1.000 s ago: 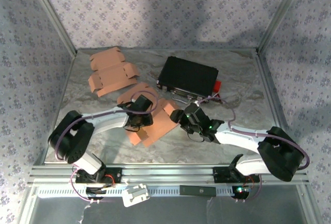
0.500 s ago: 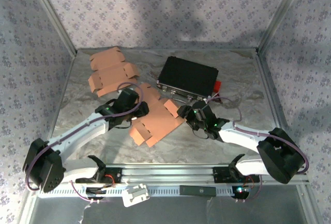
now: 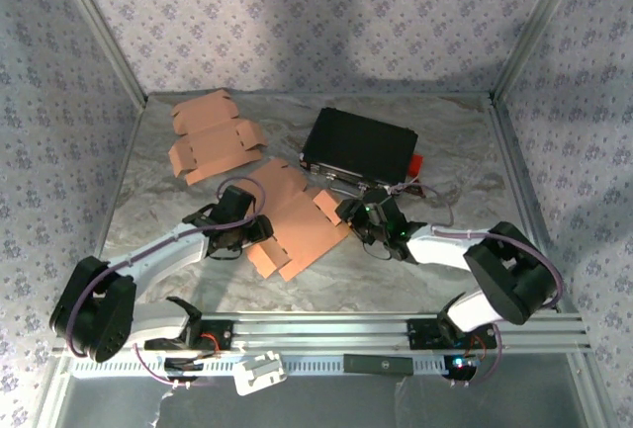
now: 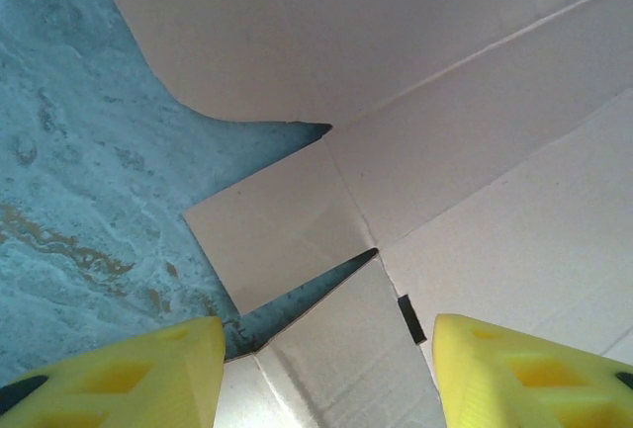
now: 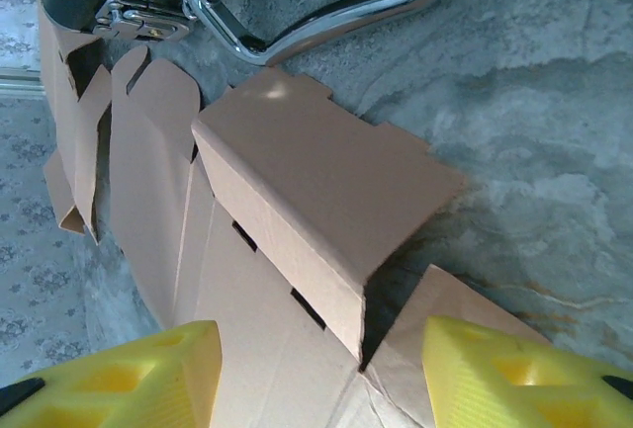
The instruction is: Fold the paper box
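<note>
The paper box is a flat brown cardboard cutout lying mid-table, with its right side flap creased upward. My left gripper hovers at the box's left edge. In the left wrist view it is open, its yellow fingers standing apart above a corner flap and a slotted panel. My right gripper is at the box's right edge. In the right wrist view it is open, straddling the end of the raised flap with nothing pinched.
A flat brown cutout lies at the back left. A black case with a chrome handle sits just behind the box, a red item at its right end. Metal frame posts border the marble table.
The left arm pulled back off the box to its left edge, its jaws widening a little. The right gripper slid up to the right flap, its jaws narrowing. The box now lies uncovered.
</note>
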